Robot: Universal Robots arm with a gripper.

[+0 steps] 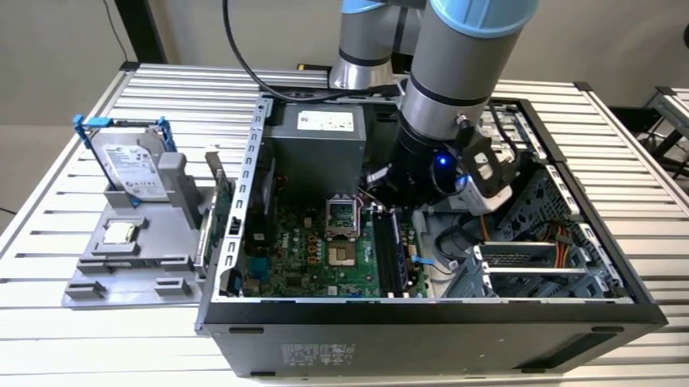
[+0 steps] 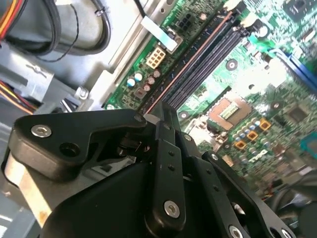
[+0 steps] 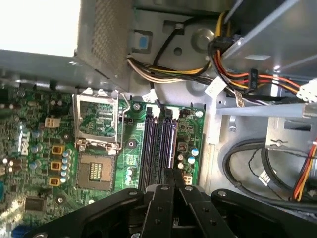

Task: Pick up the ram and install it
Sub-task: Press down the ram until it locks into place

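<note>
Surface: a slatted metal surface (image 1: 624, 129) carries an open computer case (image 1: 431, 322) lying on its side, with a grey holder (image 1: 129, 258) beside it on the exterior view's left.

Holder: a silver hard drive (image 1: 129, 165) in a blue frame is stood upright in it.

Arm: it is reached down into the case, over the green motherboard (image 1: 312, 258).

End effector: the end effector (image 3: 173, 174) is placed directly above the black memory slots (image 3: 150, 148), beside the processor socket (image 3: 96, 121). Its fingers are drawn together on a thin edge.

Task thing: the ram (image 2: 188, 64) is seen edge-on in both wrist views as a narrow brownish strip (image 3: 167, 144). It runs out from the closed fingertips, in line with one slot. How deep it sits cannot be told.

Risk, alignment: if the stick is pressed while skewed or offset from the slot, its contacts or the slot walls could be damaged.

Risk, force: uneven pressure at one end could leave it half seated, with the latches not closed.

Risk, surroundings: the bundled cables (image 3: 233, 64) lie near the arm and could be snagged.

Writing: a white label is carried by the power supply (image 1: 318, 137), and another by the hard drive. Their print is too small to be read. White lettering on the motherboard reads DELL.
</note>
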